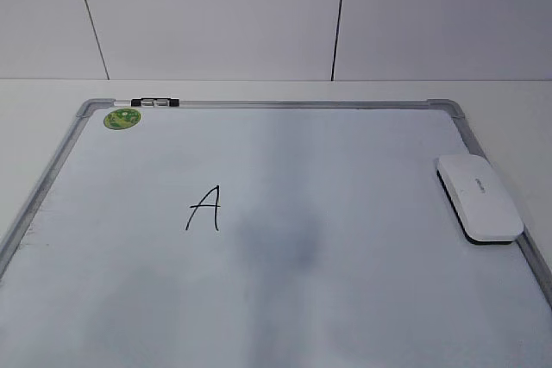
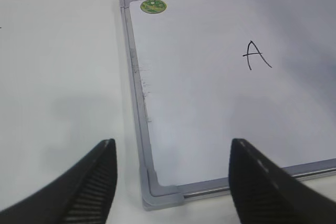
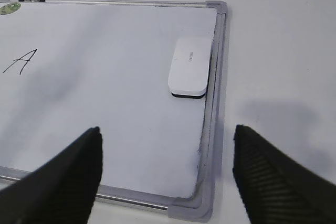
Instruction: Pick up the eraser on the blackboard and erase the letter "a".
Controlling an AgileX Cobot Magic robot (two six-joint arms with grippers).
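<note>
The eraser [image 1: 479, 196], a flat white block with a dark underside, lies on the blackboard [image 1: 285, 104] against its right frame. It also shows in the right wrist view [image 3: 190, 66]. A tall capital "A" [image 1: 205, 208] in black marker stands left of the board's middle. No lowercase "a" shows in any view. My left gripper [image 2: 173, 145] is open and empty above the board's near left corner [image 2: 163, 195]. My right gripper [image 3: 166, 129] is open and empty above the near right corner [image 3: 202, 203], short of the eraser. Neither gripper shows in the exterior view.
A green round sticker [image 1: 122, 118] sits in the board's far left corner, next to a black clip [image 1: 155, 102] on the top frame. White table surrounds the board, and a white panelled wall stands behind. Soft shadows fall on the board's middle.
</note>
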